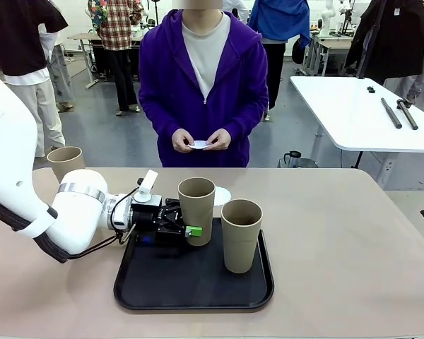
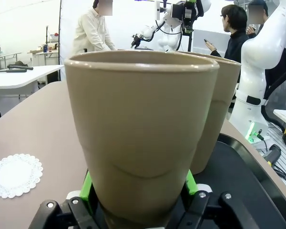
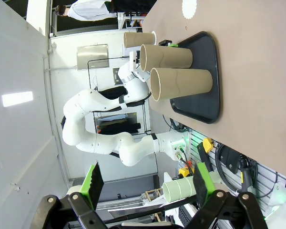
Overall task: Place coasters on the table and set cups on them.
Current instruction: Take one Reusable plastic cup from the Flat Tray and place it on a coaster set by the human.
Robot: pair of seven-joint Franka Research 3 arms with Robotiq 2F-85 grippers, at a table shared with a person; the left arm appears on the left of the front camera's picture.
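On the black tray (image 1: 191,302) stand two tan cups. My left gripper (image 1: 189,227) is shut on the lower part of the nearer-left cup (image 1: 196,206); in the left wrist view this cup (image 2: 143,133) sits between the green pads (image 2: 87,187). The second cup (image 1: 241,235) stands free to its right, close behind it in the left wrist view (image 2: 215,109). A third cup (image 1: 65,162) stands on the table (image 1: 339,233) at far left. One white coaster (image 1: 222,193) lies on the table behind the tray. The person's hands hold more white coasters (image 1: 201,145). My right gripper (image 3: 148,183) is open, holding nothing.
The person in a purple hoodie (image 1: 162,78) stands at the far edge. A white table (image 1: 353,113) with black rods is at back right. The tabletop right of the tray is bare. The coaster (image 2: 15,174) lies beyond my left gripper.
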